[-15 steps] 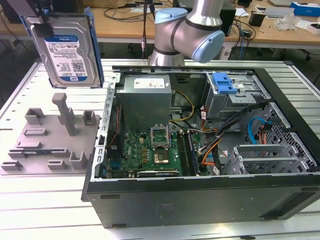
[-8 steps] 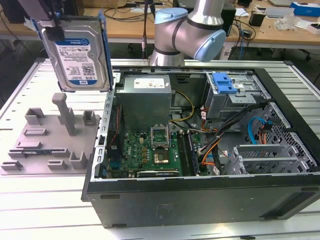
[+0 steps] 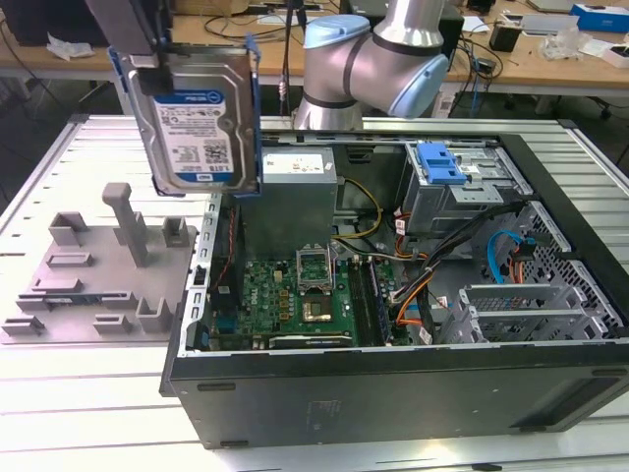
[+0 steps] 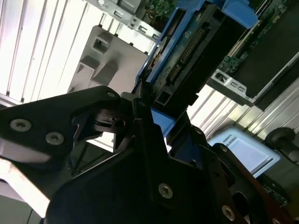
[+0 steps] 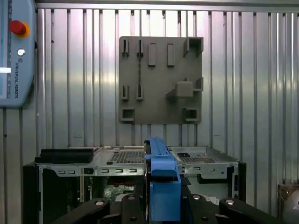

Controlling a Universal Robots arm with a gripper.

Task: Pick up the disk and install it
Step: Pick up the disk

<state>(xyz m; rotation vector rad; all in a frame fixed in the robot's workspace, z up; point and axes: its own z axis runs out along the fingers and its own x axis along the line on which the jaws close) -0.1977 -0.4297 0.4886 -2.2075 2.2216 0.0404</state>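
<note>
Currently the gripper holds the disk aloft, jaws pinched on its blue frame and label facing outward. The disk hangs tilted above the edge of the open computer case nearest the grey fixture plate, on the exterior view's left. The drive cage sits at the case's far corner, well apart from the disk.

Risks noted: the grip takes one end only, so the drive could swing or slip. A descent from this position would likely strike the case's edge or the power supply.
</note>
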